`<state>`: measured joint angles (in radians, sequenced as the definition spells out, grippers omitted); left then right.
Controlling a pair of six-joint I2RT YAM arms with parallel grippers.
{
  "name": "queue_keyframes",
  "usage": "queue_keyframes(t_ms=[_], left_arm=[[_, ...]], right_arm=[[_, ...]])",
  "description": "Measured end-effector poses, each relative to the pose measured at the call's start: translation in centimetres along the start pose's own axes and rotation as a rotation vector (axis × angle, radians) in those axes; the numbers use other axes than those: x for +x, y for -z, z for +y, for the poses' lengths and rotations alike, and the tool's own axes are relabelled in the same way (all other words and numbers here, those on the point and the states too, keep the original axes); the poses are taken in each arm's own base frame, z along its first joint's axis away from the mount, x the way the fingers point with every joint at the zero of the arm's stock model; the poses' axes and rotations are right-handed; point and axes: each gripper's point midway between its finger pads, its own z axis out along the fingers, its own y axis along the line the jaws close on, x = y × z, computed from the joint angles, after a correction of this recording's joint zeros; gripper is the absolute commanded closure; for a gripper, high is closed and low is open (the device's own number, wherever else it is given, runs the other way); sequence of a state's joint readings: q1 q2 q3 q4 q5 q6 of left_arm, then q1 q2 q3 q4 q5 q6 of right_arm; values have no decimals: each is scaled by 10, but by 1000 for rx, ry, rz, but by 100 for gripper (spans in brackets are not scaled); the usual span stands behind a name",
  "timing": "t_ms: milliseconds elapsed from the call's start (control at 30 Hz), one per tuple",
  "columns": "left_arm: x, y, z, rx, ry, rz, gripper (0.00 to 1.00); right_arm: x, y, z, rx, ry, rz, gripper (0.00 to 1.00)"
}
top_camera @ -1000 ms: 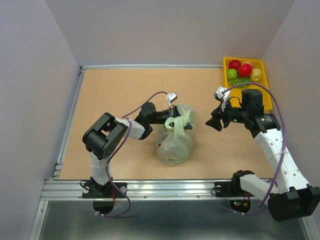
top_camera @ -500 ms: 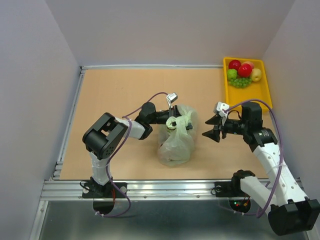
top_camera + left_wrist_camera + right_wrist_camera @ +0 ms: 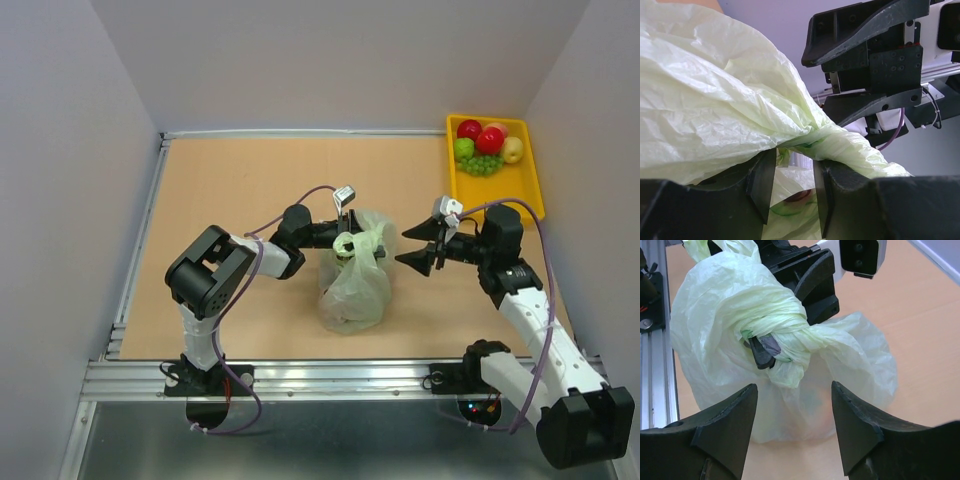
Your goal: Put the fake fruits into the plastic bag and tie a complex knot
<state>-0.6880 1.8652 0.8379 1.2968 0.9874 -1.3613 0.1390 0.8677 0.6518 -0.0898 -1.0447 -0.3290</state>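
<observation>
The pale-green plastic bag (image 3: pixel 352 288) lies mid-table with its handles twisted into a wrap at the top. My left gripper (image 3: pixel 345 245) sits in that wrap. Its jaws are partly open, with the bag (image 3: pixel 715 100) bunched over and between the fingertips of my left gripper (image 3: pixel 795 157). My right gripper (image 3: pixel 413 250) is open and empty, just right of the bag and pointing at it. In the right wrist view my right gripper (image 3: pixel 793 385) frames the bag (image 3: pixel 845 360), with a left finger (image 3: pixel 762 351) poking out of the wrap. Fake fruits (image 3: pixel 489 140) and grapes (image 3: pixel 481 165) lie in the tray.
The yellow tray (image 3: pixel 495 192) stands at the back right, close behind my right arm. The right gripper (image 3: pixel 865 60) fills the upper right of the left wrist view. A metal rail (image 3: pixel 655 365) runs along the table's near edge.
My right gripper has swung left from near the tray toward the bag and stays open. The left gripper and the bag have not moved.
</observation>
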Motion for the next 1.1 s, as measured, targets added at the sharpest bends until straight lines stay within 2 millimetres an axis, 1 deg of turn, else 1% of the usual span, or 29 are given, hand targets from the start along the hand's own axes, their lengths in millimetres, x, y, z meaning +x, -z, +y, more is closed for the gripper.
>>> queue_keyframes(t_ms=[67, 200, 267, 467, 633, 667, 867, 1000, 1100], left_arm=[[0, 0, 0, 0, 6, 0, 51], [0, 0, 0, 0, 17, 0, 50], [0, 0, 0, -1, 21, 0, 48], [0, 0, 1, -3, 36, 0, 47], [0, 0, 1, -4, 40, 0, 47], [0, 0, 1, -4, 41, 0, 47], [0, 0, 1, -4, 46, -1, 47], [0, 0, 1, -4, 49, -1, 46], [-1, 0, 1, -4, 49, -4, 46]], right_arm=[[0, -2, -2, -1, -2, -13, 34], [0, -7, 2, -19, -8, -29, 34], [-1, -12, 4, -39, -7, -34, 33], [3, -23, 6, -60, -18, -29, 33], [10, -29, 9, -67, -36, -14, 33], [12, -30, 8, -62, -37, -10, 35], [27, -32, 5, -42, -62, 14, 40], [30, -37, 0, -27, -80, 18, 41], [29, -39, -3, -16, -102, 10, 41]])
